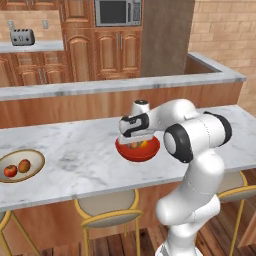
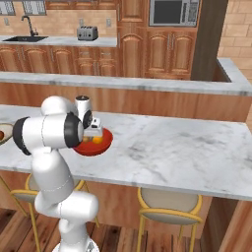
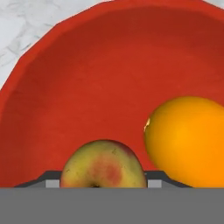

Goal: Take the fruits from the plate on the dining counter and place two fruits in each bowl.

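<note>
From the left base we see our two-finger gripper [image 1: 134, 142] lowered into the glossy red bowl [image 1: 138, 149] mid-way along the white veined marble dining counter [image 1: 90, 150], bare marble to its left reaching the shallow tan bowl [image 1: 21, 165] holding a red apple [image 1: 10, 171] and a brownish-orange fruit [image 1: 24, 166], from the right base broad open counter beyond the bowl, from the hand our fingers clamped on an olive-brown, red-blushed fruit [image 3: 103, 165] just beside a bright orange [image 3: 188, 140], red wall curving behind.

Red bowl [image 3: 87, 78] — orange [image 3: 188, 140] inside, claw [image 3: 103, 183] clamping olive-brown fruit [image 3: 103, 166].

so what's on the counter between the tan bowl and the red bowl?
Nothing. In the left base view, bare marble of the dining counter runs from the tan bowl, holding two fruits, to the red bowl under the gripper.
</note>
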